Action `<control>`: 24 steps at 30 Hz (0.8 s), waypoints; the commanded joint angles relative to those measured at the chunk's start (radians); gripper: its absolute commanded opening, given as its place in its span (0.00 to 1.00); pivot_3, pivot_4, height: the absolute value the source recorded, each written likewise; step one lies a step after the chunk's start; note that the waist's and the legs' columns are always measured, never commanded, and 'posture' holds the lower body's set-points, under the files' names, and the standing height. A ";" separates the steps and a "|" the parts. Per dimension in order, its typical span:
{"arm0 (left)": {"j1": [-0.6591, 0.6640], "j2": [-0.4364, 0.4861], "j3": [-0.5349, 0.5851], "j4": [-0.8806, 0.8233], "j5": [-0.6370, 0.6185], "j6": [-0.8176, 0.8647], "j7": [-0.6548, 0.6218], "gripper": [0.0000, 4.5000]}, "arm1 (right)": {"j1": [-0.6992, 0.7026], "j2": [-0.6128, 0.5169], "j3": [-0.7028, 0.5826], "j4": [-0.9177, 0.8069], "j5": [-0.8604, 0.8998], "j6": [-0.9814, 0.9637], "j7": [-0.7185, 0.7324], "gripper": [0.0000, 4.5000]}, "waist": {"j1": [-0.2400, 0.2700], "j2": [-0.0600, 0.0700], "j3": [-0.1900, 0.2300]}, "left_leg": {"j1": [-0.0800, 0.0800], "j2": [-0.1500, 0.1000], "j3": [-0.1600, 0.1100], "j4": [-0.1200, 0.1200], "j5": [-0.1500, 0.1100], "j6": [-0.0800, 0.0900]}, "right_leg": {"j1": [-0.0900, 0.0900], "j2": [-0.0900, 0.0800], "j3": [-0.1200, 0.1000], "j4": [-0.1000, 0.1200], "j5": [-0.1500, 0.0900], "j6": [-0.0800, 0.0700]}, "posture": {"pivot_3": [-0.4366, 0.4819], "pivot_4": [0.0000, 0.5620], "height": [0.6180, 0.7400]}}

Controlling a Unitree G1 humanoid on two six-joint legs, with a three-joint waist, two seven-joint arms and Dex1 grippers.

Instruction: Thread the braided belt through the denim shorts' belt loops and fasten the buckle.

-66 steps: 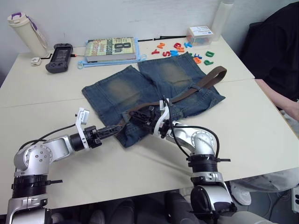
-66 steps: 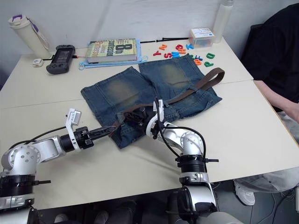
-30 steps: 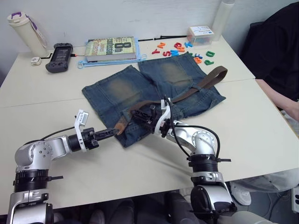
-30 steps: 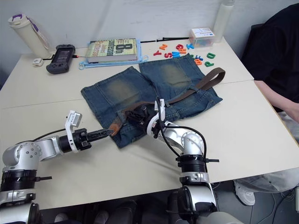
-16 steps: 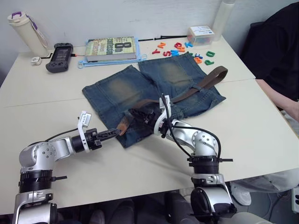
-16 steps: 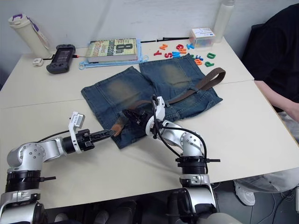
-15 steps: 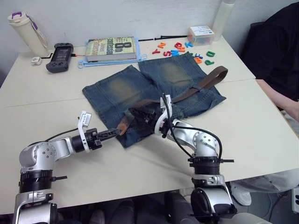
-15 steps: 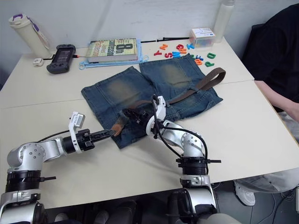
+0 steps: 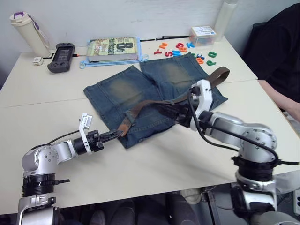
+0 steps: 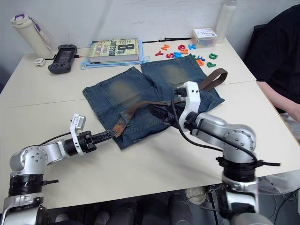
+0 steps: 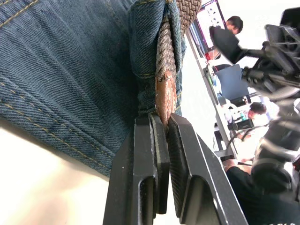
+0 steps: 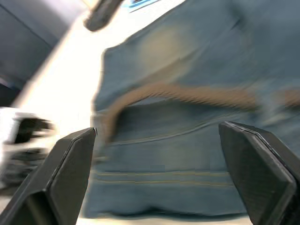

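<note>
The denim shorts [image 9: 122,89] lie flat mid-table, waistband toward me. The braided belt [image 9: 140,104] runs from its tan tip near the waistband's left corner, along the waistband, to a curled end [image 9: 220,75] at the right; I cannot make out the buckle. My left gripper [image 9: 112,135] is shut on the tan tip [image 11: 165,101], just past a belt loop [image 11: 146,47] that the strap passes through. My right gripper [image 9: 166,110] hovers open over the middle of the waistband, its fingers [image 12: 61,173] wide apart with nothing between them.
A book [image 9: 112,47], a black handheld device [image 9: 60,51] and a white bottle [image 9: 29,33] stand along the table's far edge. Coloured letters [image 9: 187,49] and a small box [image 9: 202,33] lie behind the shorts. A person in black [image 9: 281,56] sits at the right.
My right gripper has opened, let go of the belt and drawn back to the right. The strap now bows up in a curve between the tip and the middle loop. The left gripper still holds the tip.
</note>
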 commanded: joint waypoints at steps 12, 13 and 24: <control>0.002 -0.002 0.040 -0.042 -0.027 -0.007 0.016 0.00 | 0.066 0.014 0.249 0.049 -0.438 -0.187 0.184 0.01 | 0.013 0.000 0.000 | 0.000 -0.001 0.000 0.001 0.000 0.000 | 0.000 0.000 0.000 0.000 0.000 0.000 | 0.48 0.27 1.00; 0.002 -0.002 0.040 -0.043 -0.028 -0.006 0.017 0.00 | 0.070 0.015 0.263 0.062 -0.464 -0.196 0.192 0.01 | 0.013 0.000 0.000 | 0.000 -0.001 0.000 0.001 0.000 0.000 | 0.000 0.000 0.000 0.000 0.000 0.000 | 0.48 0.27 1.00; 0.055 0.035 0.057 -0.107 -0.036 0.014 0.017 0.00 | 0.106 0.087 0.350 0.324 -0.661 -0.226 0.290 0.01 | 0.008 -0.007 -0.004 | 0.010 0.001 0.000 0.001 0.000 -0.001 | 0.009 0.001 0.000 0.000 0.000 -0.001 | 0.48 0.27 1.00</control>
